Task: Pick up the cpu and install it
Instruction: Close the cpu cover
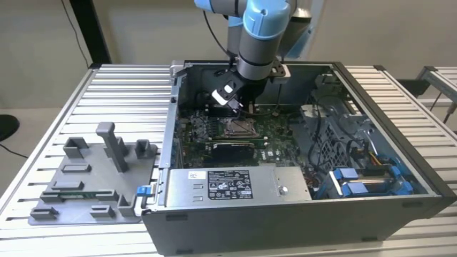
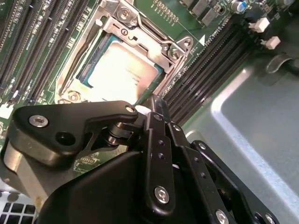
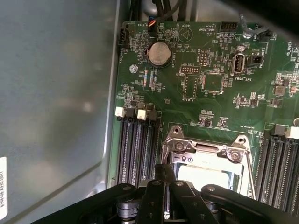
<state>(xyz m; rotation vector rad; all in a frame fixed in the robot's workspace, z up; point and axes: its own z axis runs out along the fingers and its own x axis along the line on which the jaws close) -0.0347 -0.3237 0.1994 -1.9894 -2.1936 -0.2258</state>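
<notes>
Hovering just above one edge of the socket (image 2: 175,49), the gripper (image 2: 153,103) is carrying its jaws pressed together on nothing, likely because the cpu (image 2: 122,70) is already lying flat inside that socket's frame.

The exterior view looks down from afar on the open grey metal computer case (image 1: 300,214), with the blue-and-grey robot arm (image 1: 260,37) at twelve o'clock. Both wrist views, close up, share the steel-framed square socket (image 2: 175,49) (image 3: 205,148).
</notes>
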